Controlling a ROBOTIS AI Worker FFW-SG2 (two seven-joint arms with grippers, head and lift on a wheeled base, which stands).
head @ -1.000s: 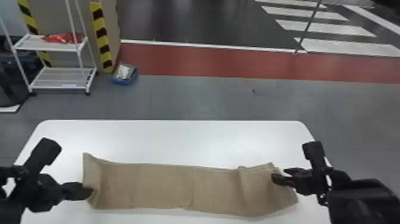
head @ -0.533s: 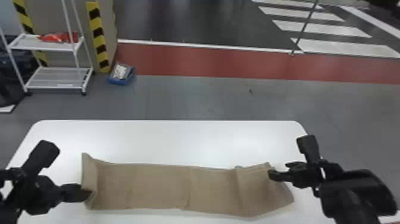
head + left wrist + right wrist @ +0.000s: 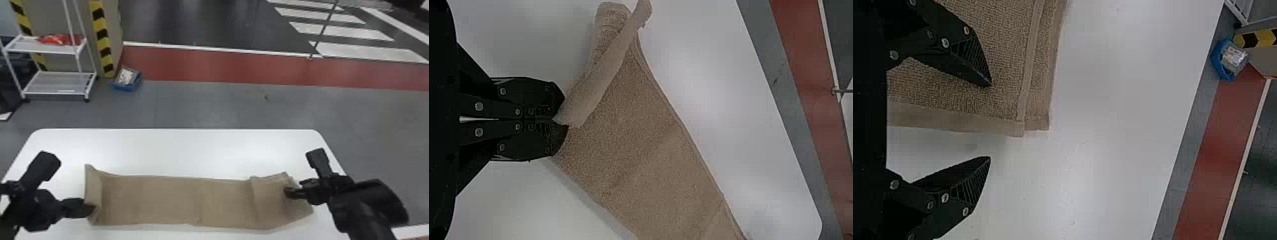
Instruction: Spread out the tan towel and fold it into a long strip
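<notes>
Our left gripper (image 3: pixel 87 209), black with two flat fingers, is clenched on the tan woven-cloth towel (image 3: pixel 172 199), pinching an edge at its left end; in the left wrist view its fingers (image 3: pixel 536 142) meet around the cloth, and a strip of that end is turned up and over. Our right gripper (image 3: pixel 292 192), same black build, is released: in the right wrist view we have its fingers wide apart, one over the towel, the other past its edge, over the smooth white surface (image 3: pixel 191 146).

Towel lies in a long strip across the near part of the surface, running between our two grippers. At its right end we get a folded-over section, two hemmed edges nearly lined up, one just beside the other.

Behind, on the grey floor (image 3: pixel 207 105): white metal rack (image 3: pixel 44 52) with a red packet (image 3: pixel 60 39) on its upper shelf, blue tray (image 3: pixel 126 87) near it, by a yellow-and-black striped post (image 3: pixel 102 44).
</notes>
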